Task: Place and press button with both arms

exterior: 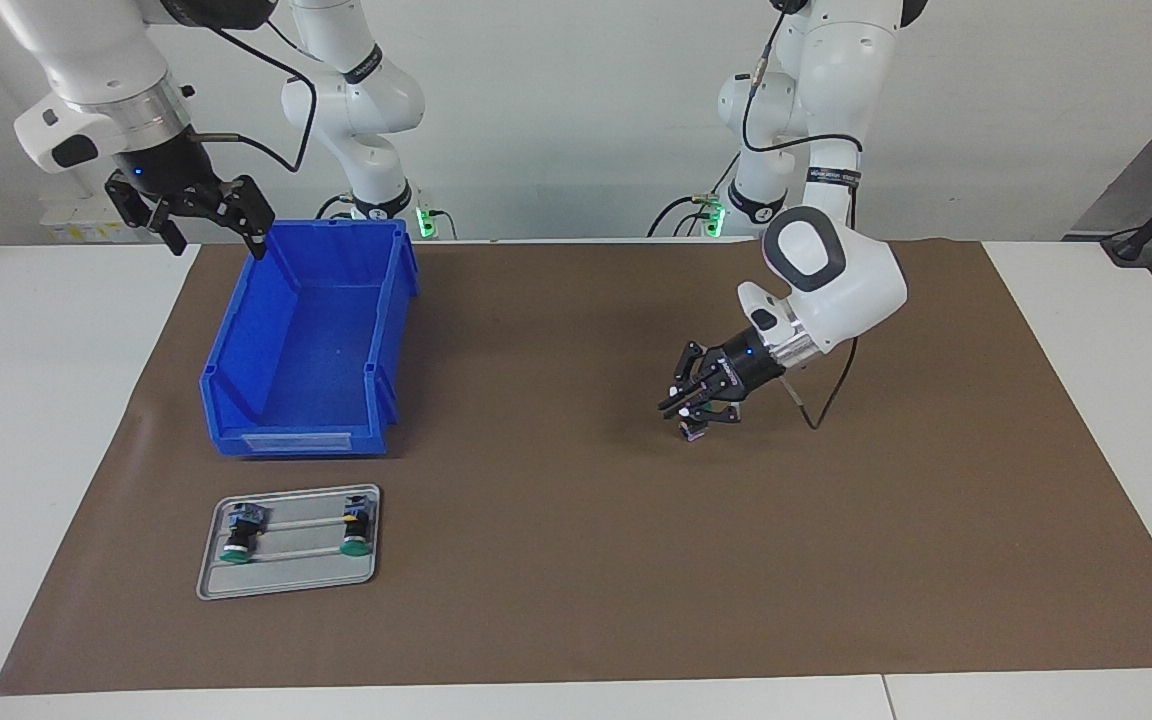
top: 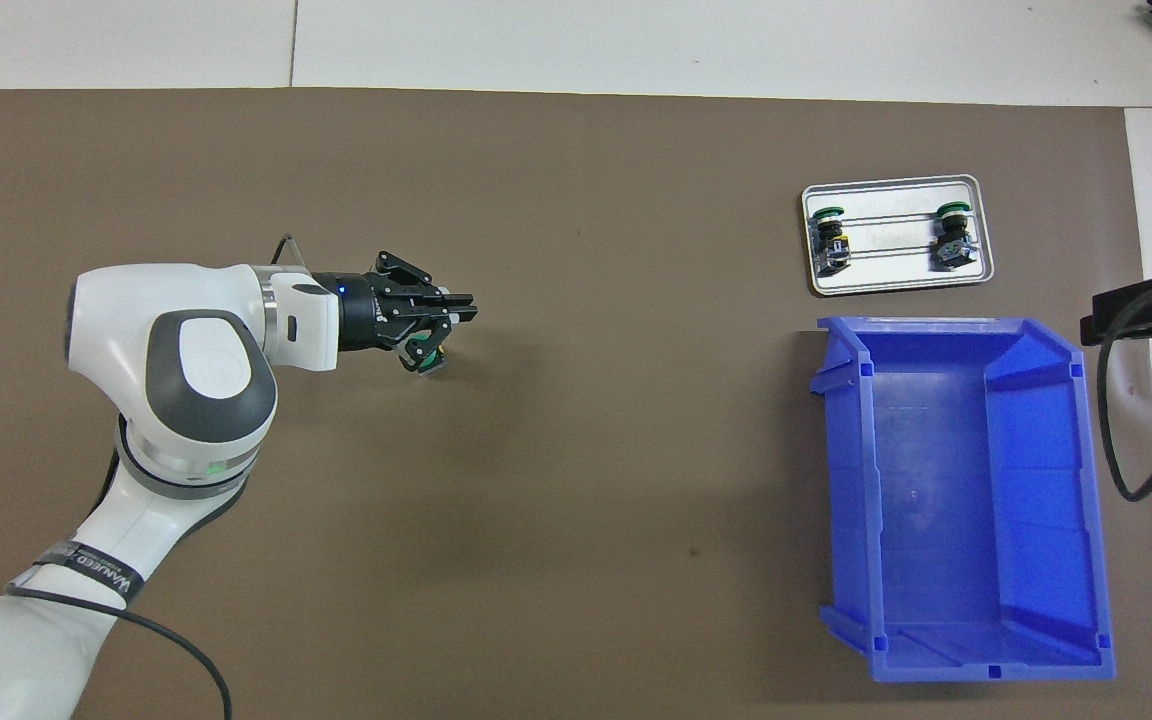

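Presently the button (top: 428,357) sits on the brown mat (exterior: 576,560) toward the left arm's end of the table, under the left gripper (exterior: 688,415). Its green cap shows in the overhead view just under the gripper's fingers, with a pale block at the tip; in the facing view only a small dark and pale piece shows at the mat surface. It rests on the mat, but its long axis cannot be read with certainty.

The left gripper's jaws are drawn in close, not holding the button. The left arm reaches low and nearly level; a black band on it carries white lettering, too small to read.

Two twin buttons (exterior: 238,535) (exterior: 356,530) lie on a grey tray (exterior: 286,585) toward the right arm's end, green caps pointing away from the robots. A blue bin (exterior: 306,340) stands beside the tray, nearer the robots, with a pale label strip on its low front wall; no writing is legible.

The right gripper (exterior: 216,225) waits in the air over the bin's corner, jaws spread wide, holding nothing.
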Controlling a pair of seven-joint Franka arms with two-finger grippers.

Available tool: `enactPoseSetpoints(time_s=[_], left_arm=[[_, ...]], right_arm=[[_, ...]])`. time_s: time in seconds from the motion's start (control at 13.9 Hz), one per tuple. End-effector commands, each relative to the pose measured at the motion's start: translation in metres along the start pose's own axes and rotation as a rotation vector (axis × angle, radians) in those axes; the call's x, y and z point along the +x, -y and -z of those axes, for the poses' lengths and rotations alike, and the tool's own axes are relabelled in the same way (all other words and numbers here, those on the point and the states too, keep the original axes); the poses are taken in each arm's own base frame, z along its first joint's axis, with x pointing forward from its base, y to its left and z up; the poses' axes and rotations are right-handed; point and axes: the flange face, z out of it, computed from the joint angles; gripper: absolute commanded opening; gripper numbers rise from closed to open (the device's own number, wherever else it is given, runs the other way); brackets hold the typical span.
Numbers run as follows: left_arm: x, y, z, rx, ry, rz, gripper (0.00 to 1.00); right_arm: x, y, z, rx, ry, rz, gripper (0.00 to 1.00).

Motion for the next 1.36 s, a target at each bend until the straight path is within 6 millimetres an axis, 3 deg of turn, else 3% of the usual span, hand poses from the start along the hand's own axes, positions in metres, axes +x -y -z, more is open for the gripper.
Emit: enactPoseSetpoints(time_s=[0.0, 0.22, 0.43, 0.5, 0.79, 0.93, 1.15, 1.29], left_arm=[[0.021, 0.005, 0.062, -0.036, -0.061, 0.17, 0.14], [0.029, 0.015, 0.111, -0.011, 0.12, 0.275, 0.14], [0.043, 0.015, 0.119, 0.096, 0.407, 0.41, 0.14], [0.044, 0.013, 0.114, 0.158, 0.463, 0.465, 0.14], [0.075, -0.03, 0.05, 0.447, 0.568, 0.626, 0.13], [0.076, -0.04, 0.038, 0.478, 0.567, 0.682, 0.11], [0.05, -0.047, 0.013, 0.499, 0.597, 0.703, 0.0], [0.027, -0.044, -0.008, 0.547, 0.596, 0.694, 0.0]], right_arm=[[-0.002, -0.005, -0.002, 0.002, 0.007, 0.012, 1.0], [-0.002, -0.005, -0.002, 0.002, 0.007, 0.012, 1.0], [-0.002, -0.005, -0.001, 0.003, 0.006, 0.012, 1.0], [-0.002, -0.005, -0.001, 0.003, 0.007, 0.012, 1.0], [-0.002, -0.005, -0.003, 0.002, 0.01, 0.011, 1.0], [-0.003, -0.005, -0.003, 0.002, 0.01, 0.011, 1.0], [-0.003, -0.005, -0.003, 0.002, 0.01, 0.011, 1.0], [-0.003, -0.005, -0.003, 0.003, 0.009, 0.011, 1.0]])
